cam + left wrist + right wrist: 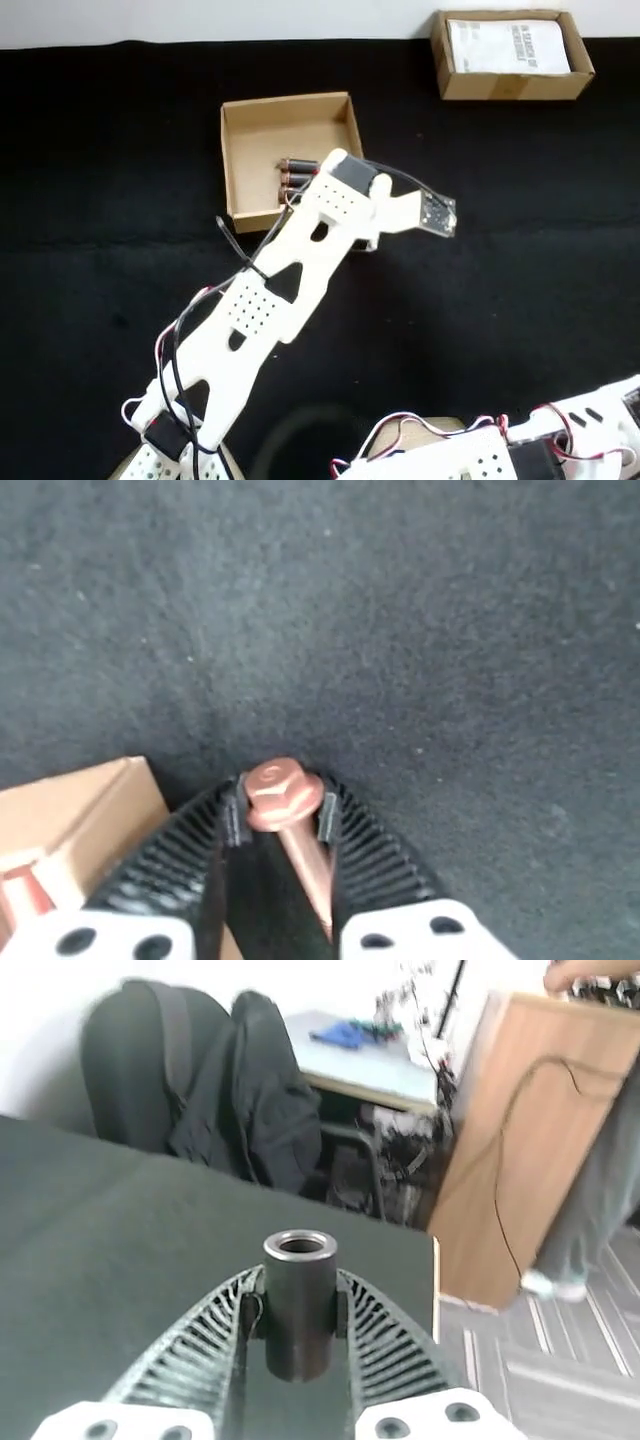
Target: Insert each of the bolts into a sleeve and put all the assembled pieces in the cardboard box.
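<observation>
A copper bolt (284,810) with a hex head sits clamped between the ribbed black fingers (375,865) of my left gripper (282,805), just above the black cloth beside a corner of the cardboard box (75,815). From above, the left arm (290,265) stretches over the open cardboard box (250,125), where a few assembled pieces (296,175) lie. My right gripper (298,1305) is shut on a dark grey sleeve (299,1300), held upright with its open bore facing up. The right arm (520,445) lies low at the table's near edge.
A second cardboard box (512,55) holding a printed sheet stands at the far right corner. Black cloth (520,260) covers the table. Beyond the table edge in the right wrist view are a chair with a dark jacket (245,1090) and a wooden cabinet (530,1130).
</observation>
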You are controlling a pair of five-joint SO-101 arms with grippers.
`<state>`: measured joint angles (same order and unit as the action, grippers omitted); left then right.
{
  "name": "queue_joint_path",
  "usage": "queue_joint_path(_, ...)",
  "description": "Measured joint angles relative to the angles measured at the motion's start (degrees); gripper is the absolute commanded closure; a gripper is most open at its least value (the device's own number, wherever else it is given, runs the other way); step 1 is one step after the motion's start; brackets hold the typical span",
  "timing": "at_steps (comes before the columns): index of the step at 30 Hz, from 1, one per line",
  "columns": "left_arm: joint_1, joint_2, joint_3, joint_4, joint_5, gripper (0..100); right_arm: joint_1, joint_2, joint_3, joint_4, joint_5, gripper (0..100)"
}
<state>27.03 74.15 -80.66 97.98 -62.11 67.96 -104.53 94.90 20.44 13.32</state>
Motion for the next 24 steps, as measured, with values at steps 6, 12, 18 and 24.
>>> queue_joint_path(6,-0.1,0.8,-4.4,2.1,8.4,99,-3.4,0.0,0.0,-1.0,0.0,99.1)
queue_joint_path(12,0.1,0.0,-11.4,2.3,24.9,99,-6.7,0.0,0.0,-1.3,0.0,99.1)
queue_joint_path(18,2.5,-11.1,-11.4,2.3,42.4,99,-16.2,0.0,0.1,-1.3,-6.3,99.1)
queue_joint_path(24,7.6,-24.7,-11.4,2.3,50.4,99,-33.9,0.1,0.1,7.3,-11.4,99.1)
